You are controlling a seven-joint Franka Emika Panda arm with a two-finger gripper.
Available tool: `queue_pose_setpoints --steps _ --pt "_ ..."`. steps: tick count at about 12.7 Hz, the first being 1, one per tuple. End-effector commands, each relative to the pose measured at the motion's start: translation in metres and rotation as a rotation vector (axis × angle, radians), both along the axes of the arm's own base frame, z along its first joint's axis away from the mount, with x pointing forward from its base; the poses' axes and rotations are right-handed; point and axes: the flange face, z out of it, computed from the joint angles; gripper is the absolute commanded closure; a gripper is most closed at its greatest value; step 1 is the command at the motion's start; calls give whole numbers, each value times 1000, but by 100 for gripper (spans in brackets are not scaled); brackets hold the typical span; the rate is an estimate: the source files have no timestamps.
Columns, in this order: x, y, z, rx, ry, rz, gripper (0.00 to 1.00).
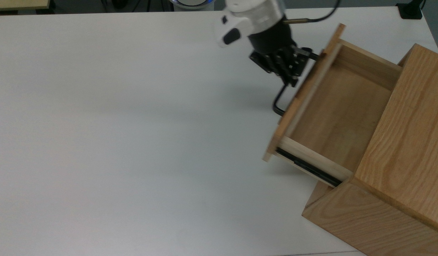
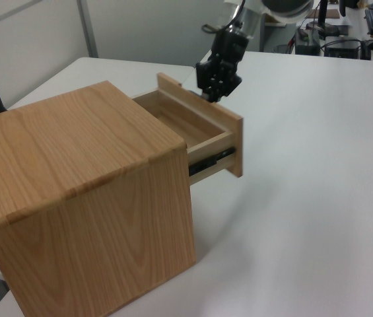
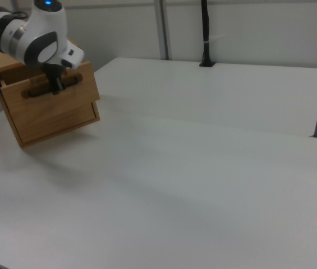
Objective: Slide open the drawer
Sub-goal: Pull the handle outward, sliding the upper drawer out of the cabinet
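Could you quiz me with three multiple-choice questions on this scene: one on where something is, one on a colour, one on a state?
1. Where is the pincer?
A. at the drawer's handle
B. on top of the cabinet
C. resting on the table

2. What colour is the handle?
A. silver
B. black
C. red

3. What state is the drawer in?
A. fully shut
B. lying out on the table
C. pulled well out

Answers: 1 A, the pincer closes on the bar at the front panel. 2 B, the bar shows black in the top view. 3 C, its pale inside and side rail are exposed.
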Motion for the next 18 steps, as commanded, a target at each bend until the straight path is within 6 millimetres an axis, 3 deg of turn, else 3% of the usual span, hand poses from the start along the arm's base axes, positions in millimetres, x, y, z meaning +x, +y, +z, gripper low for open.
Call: queue_pose_setpoints --steps 1,9,10,11,13,15,18 --pt "-23 -54 26 19 2 60 100" --pt "-38 -117 21 10 72 128 98" --pt "-39 -118 21 11 82 121 36" --pt "-39 -119 22 7 85 111 0" --pt "-39 -119 27 -3 74 120 0" --pt "-46 -132 45 -21 71 126 0" --pt "-56 -171 66 -173 83 160 0"
